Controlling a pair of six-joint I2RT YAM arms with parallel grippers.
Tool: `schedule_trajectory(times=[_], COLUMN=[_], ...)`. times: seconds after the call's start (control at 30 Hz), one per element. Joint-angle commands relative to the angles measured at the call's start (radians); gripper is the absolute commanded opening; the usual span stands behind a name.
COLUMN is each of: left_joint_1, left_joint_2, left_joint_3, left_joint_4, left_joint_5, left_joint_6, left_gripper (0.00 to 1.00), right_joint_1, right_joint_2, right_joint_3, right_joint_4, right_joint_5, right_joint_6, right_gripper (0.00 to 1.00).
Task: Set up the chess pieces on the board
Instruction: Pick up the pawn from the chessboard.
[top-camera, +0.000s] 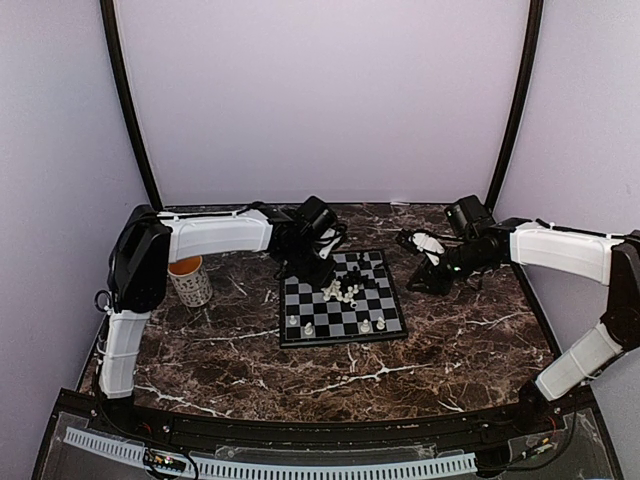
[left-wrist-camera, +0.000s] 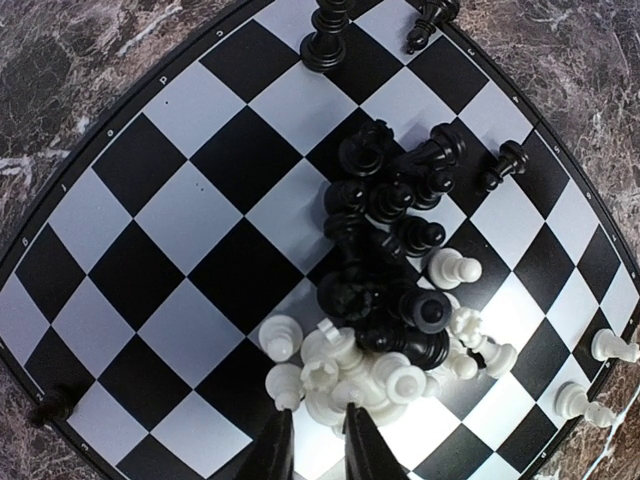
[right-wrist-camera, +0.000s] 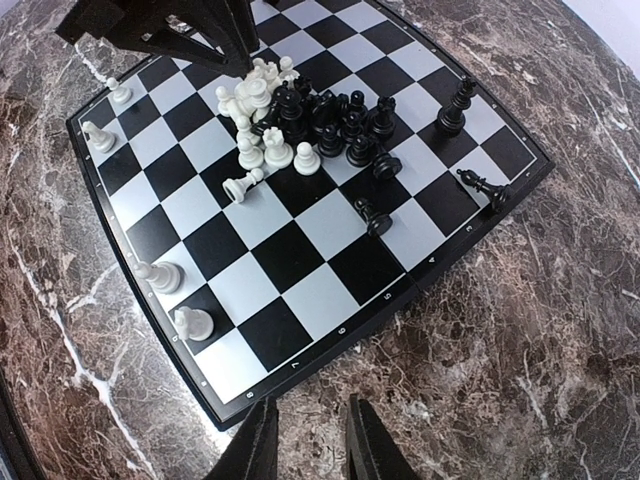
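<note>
The board (top-camera: 375, 265) lies mid-table. A mixed heap of chess pieces (top-camera: 344, 292) lies on it, black ones (left-wrist-camera: 395, 215) above white ones (left-wrist-camera: 345, 365) in the left wrist view. A few white pieces (right-wrist-camera: 160, 275) stand along one edge and a few black pieces (right-wrist-camera: 455, 105) along the opposite edge. My left gripper (left-wrist-camera: 318, 428) hovers over the board at the white end of the heap, jaws a little apart and nothing held between them. My right gripper (right-wrist-camera: 310, 430) is open and empty over the marble just off the board's side edge (right-wrist-camera: 400, 290).
A patterned mug (top-camera: 190, 280) stands on the marble tabletop (top-camera: 450, 350) left of the board, under the left arm. Pale walls and dark frame posts close in the back and sides.
</note>
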Motion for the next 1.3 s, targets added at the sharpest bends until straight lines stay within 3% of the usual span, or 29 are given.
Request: schedule_trajectory(times=[0.0,0.53,0.83,1.27], left_joint_1=[0.007,0.02,0.022,0.033], left_joint_2=[0.006,0.047,0.051,0.015], left_joint_3=[0.041,0.031,0.032,0.043], left_joint_4=[-0.026,-0.017,-0.015,-0.014], left_joint_5=[-0.012,-0.012,-0.012,-0.012], left_joint_6=[-0.032,-0.021,-0.006,-0.013], left_gripper=[0.2,0.19,0.28,0.2], right_joint_1=[-0.004,-0.004,-0.004,-0.004], right_joint_2=[-0.021,-0.008,0.007,0.014], right_joint_3=[-0.005,0.0,0.008,0.008], right_joint_4=[0.014,0.01,0.006,0.008], right_joint_5=[0.002,-0.002,-0.006,-0.002], right_joint_6=[-0.004,-0.003,-0.003,-0.003], right_gripper=[0.25,0.25,0.25,0.25])
